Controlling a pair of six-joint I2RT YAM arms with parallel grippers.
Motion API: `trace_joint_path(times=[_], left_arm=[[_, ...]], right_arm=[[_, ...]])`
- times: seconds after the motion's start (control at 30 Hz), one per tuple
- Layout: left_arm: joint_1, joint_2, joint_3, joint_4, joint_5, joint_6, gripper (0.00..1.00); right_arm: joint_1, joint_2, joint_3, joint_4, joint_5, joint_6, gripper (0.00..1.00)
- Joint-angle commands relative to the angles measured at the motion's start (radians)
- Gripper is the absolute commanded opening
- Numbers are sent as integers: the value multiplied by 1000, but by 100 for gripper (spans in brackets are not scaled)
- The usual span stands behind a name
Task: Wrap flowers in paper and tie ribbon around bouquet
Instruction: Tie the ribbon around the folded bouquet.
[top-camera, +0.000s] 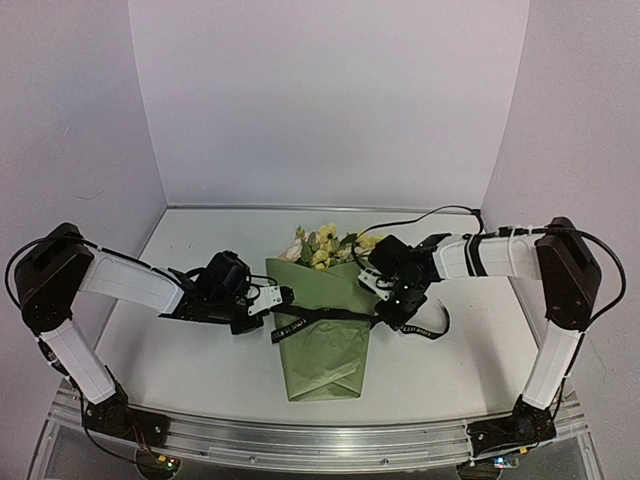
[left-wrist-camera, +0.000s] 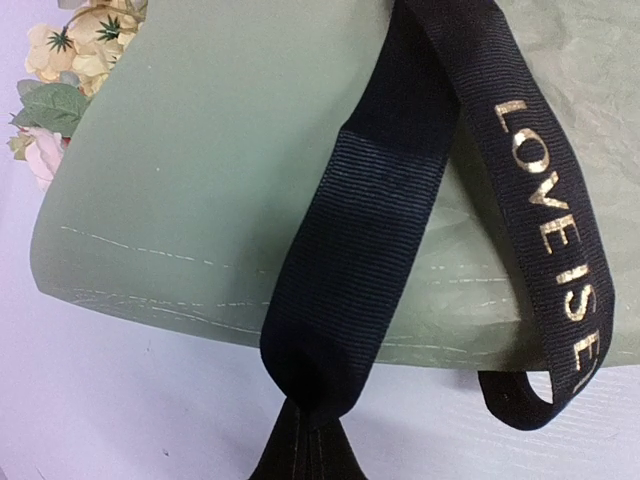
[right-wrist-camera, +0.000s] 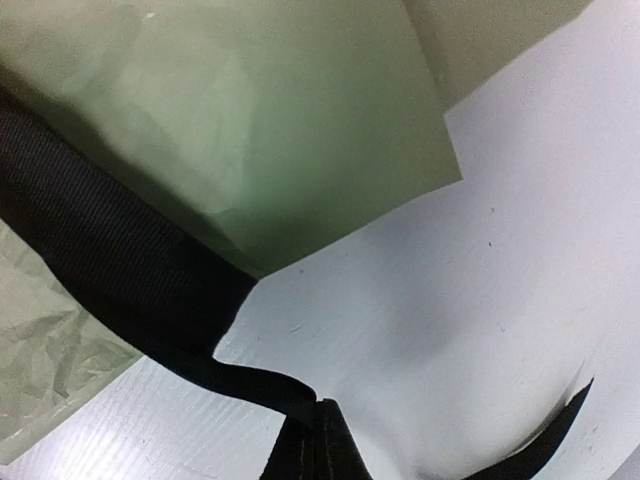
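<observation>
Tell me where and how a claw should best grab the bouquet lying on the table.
Probably the folded bottom end of the bouquet, approached low from the near edge of the table. It lies flat with the flowers pointing away, and the ribbon crosses its middle, pinched by the left claw and right claw, so that flat paper end is clear and bloom-free.

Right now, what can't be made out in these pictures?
Stems of the flowers: hidden inside the paper, every view.
Lettering on the ribbon: in left wrist view its own loop hides the rest after LOVE IS; too small from above.
Any knot: too small from above.
</observation>
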Motion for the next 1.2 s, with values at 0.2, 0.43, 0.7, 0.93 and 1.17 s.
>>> trace_joint_path(times=[0.2, 0.43, 0.7, 0.93, 1.17], left_arm=[[-4, -73, -19, -46, -12, -21, 0], [-4, -82, -26, -62, -55, -17, 0], [-4, -29, 1, -144, -258, -82, 0], [62, -9, -5, -177, -410, -304, 0], [218, -81, -42, -166, -484, -518, 0]], right_arm=[[-28, 73, 182, -306, 82, 268, 0], [-66, 75, 200, -349, 41, 400, 0], [-116, 34, 123, -327, 42, 553, 0], [-275, -152, -197, -123, 53, 796, 0], [-430, -359, -444, -6, 34, 914, 0]])
